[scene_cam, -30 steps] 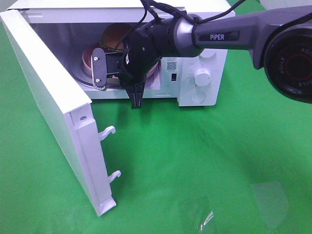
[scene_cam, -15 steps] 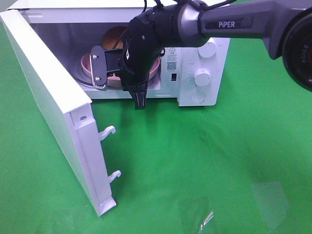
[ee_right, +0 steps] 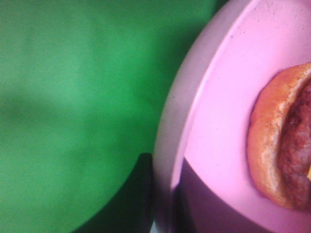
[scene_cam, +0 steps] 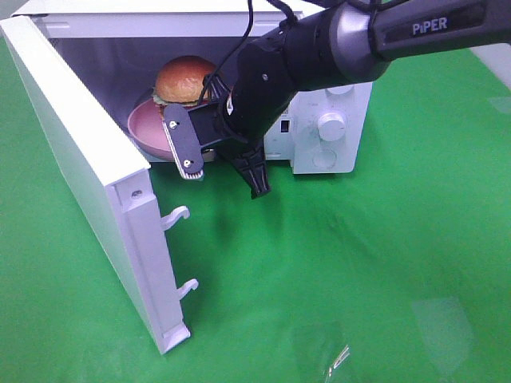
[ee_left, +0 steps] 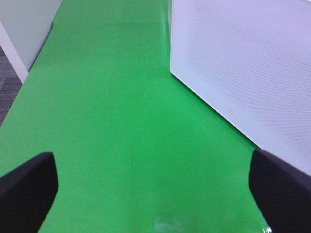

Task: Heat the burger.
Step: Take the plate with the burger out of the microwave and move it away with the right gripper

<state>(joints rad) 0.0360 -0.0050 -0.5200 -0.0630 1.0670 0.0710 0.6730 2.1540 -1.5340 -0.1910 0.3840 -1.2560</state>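
Green desk point(scene_cam: 359, 263) fills most of the exterior view; white microwave point(scene_cam: 331, 128) sits at the top centre with its door point(scene_cam: 80, 159) swung wide open toward the lower left of the frame. Right arm reaches in from the upper right, right gripper point(scene_cam: 223, 155) at the mouth of the cavity, jaws nearly closed and pinching the near rim of the pink plate point(scene_cam: 148, 128); the right wrist view shows that rim pinched between the dark jaws. The plate sits in the cavity opening, upper-centre left of the frame, tilt hard to judge. The burger point(scene_cam: 184, 80) rides on the plate, upright, bun on top. Left gripper point(ee_left: 155, 194) shows in its wrist view only, jaws spread fully wide, holding nothing, over bare desk beside the door's outer face. Handling judgement: the burger looks light, soft and stacked loose, glossy bun likely slippery, so squeezing it would crush or shear the layers; better to carry it by the stiff plate rim, kept level, since a tilt could slide it off.
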